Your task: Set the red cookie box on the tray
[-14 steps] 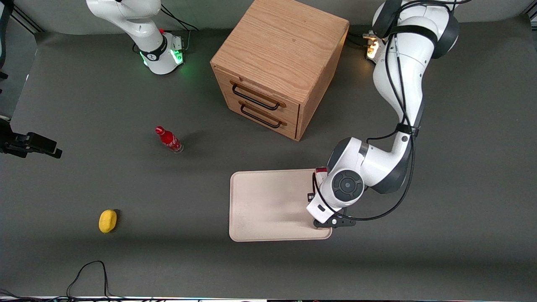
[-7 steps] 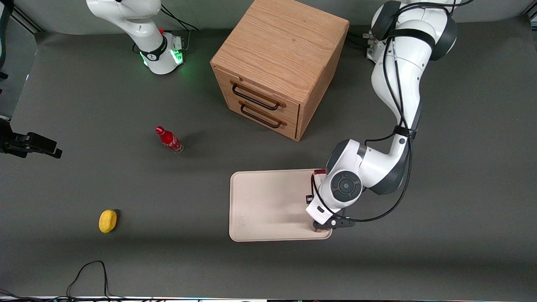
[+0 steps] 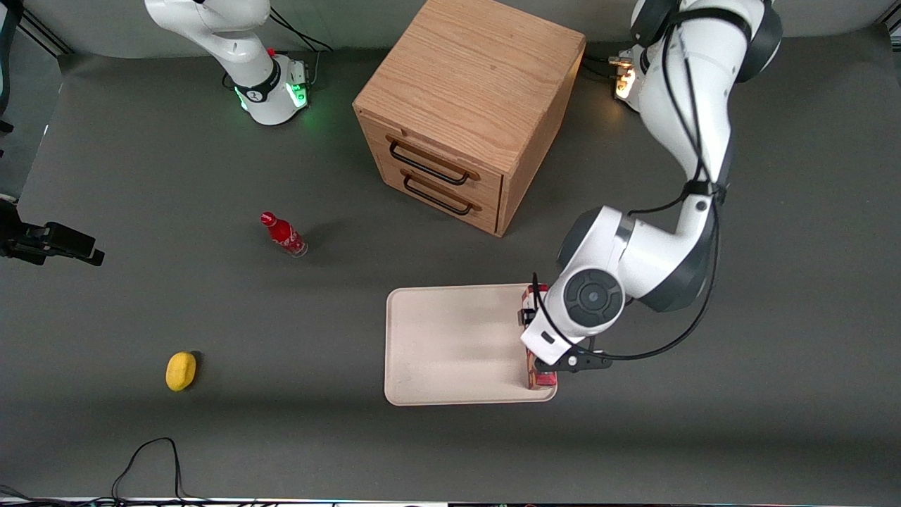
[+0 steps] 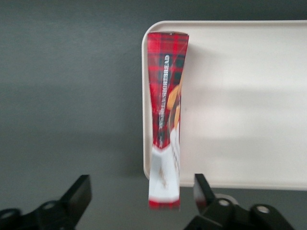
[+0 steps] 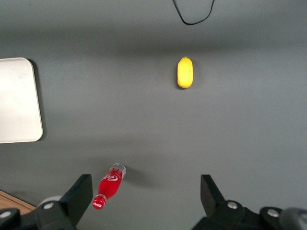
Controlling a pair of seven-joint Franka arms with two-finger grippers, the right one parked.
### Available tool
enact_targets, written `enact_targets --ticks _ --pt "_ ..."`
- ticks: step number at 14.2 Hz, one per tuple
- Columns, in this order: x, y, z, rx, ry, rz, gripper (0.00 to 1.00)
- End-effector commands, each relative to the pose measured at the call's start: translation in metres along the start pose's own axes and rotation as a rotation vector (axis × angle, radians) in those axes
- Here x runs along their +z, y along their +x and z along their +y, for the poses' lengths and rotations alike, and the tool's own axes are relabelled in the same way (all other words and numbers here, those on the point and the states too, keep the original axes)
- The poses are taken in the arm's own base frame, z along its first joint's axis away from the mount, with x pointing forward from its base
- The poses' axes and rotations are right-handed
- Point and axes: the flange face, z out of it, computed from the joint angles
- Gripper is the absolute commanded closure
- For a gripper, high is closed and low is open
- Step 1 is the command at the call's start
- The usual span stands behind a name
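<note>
The red cookie box (image 3: 539, 380) (image 4: 165, 110) lies on the cream tray (image 3: 450, 345) (image 4: 240, 96), along the tray's short rim at the working arm's end. My left gripper (image 3: 537, 336) (image 4: 141, 189) hovers directly above the box and is open. Its black fingers (image 4: 79, 191) stand wide apart, one on each side of the box's white end, and neither touches it. In the front view the wrist covers the middle of the box, so only its two ends show.
A wooden two-drawer cabinet (image 3: 464, 113) stands farther from the front camera than the tray. A small red bottle (image 3: 284, 234) (image 5: 109, 187) and a yellow oval object (image 3: 181, 371) (image 5: 184, 72) sit toward the parked arm's end. A black cable (image 3: 144, 458) loops at the table's near edge.
The left arm has risen, its wrist has lifted away from the tray, and more of the box's near end now shows. The box stays on the tray.
</note>
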Motion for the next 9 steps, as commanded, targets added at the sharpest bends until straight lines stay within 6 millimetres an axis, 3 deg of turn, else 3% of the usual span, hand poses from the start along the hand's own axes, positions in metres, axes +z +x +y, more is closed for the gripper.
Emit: enact_targets --ticks 1,5,7,9 --pt "-0.081 -0.04 -0.012 -0.014 0.022 0.01 0.0" --pt "-0.178 -0.089 -0.055 -0.018 0.036 0.012 0.0" --pt "-0.194 -0.096 -0.094 -0.044 0.044 -0.005 0.0" --pt "-0.198 -0.103 -0.137 -0.033 0.045 -0.01 0.0"
